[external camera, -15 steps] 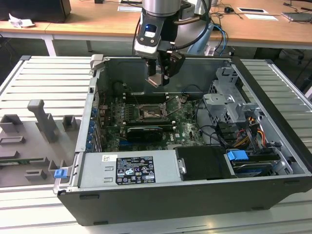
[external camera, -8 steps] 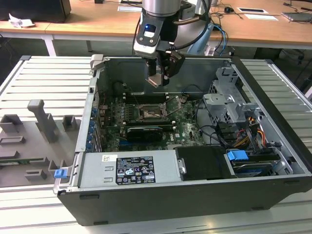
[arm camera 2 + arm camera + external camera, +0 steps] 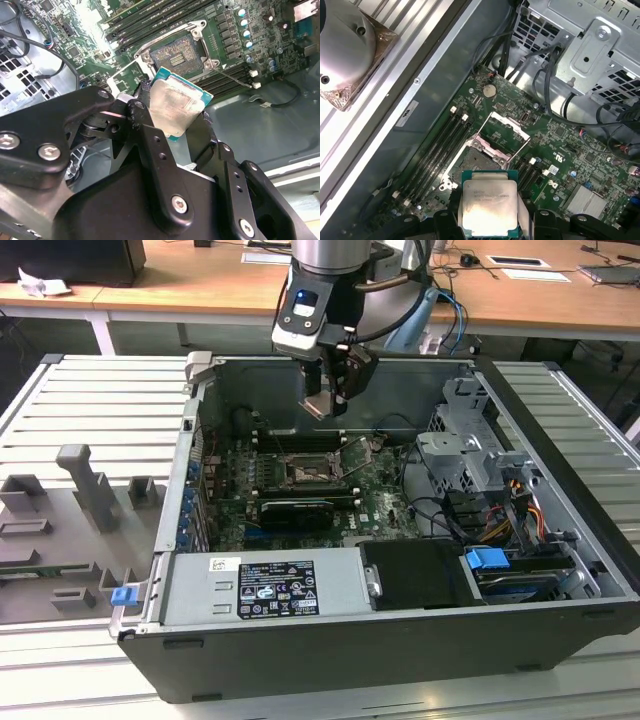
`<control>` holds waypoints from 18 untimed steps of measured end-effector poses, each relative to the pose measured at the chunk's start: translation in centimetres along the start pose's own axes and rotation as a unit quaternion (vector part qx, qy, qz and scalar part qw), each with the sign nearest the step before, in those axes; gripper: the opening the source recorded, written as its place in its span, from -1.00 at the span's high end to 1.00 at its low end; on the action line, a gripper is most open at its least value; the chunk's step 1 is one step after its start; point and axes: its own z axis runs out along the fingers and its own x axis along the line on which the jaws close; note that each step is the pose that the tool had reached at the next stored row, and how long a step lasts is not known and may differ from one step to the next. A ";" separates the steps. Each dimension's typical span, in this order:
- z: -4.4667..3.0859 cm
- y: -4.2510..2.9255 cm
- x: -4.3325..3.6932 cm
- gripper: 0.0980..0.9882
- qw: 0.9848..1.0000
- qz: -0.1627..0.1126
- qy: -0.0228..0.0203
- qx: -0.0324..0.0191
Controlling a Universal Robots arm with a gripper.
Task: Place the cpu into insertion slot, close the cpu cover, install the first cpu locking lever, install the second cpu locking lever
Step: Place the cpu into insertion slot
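Observation:
My gripper (image 3: 328, 400) hangs inside the open computer case, above the green circuit board and slightly behind the insertion slot (image 3: 309, 472). It is shut on the cpu (image 3: 175, 106), a flat square chip with a silver-grey top, gripped at its edges between the black fingers (image 3: 150, 145). In the first wrist view the cpu (image 3: 489, 206) sits just short of the insertion slot (image 3: 476, 163), whose dark square is uncovered. The cpu cover (image 3: 507, 133), a silver frame with a window, stands hinged up beside the slot. A thin locking lever (image 3: 232, 78) sticks out from the insertion slot (image 3: 177, 54).
Long black memory slots (image 3: 445, 145) flank the socket. A long black card (image 3: 296, 510) lies in front of it. A drive cage (image 3: 470, 455) and loose cables (image 3: 440, 515) crowd the exterior view's right. Grey fixtures (image 3: 90, 485) stand outside the case.

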 end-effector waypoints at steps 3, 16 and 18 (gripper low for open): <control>0.01 0.00 0.00 0.03 1.000 0.004 0.000 0.000; 0.33 -0.03 0.00 0.03 0.993 0.114 -0.010 -0.002; 0.37 -0.03 -0.01 0.03 0.991 0.132 -0.011 -0.003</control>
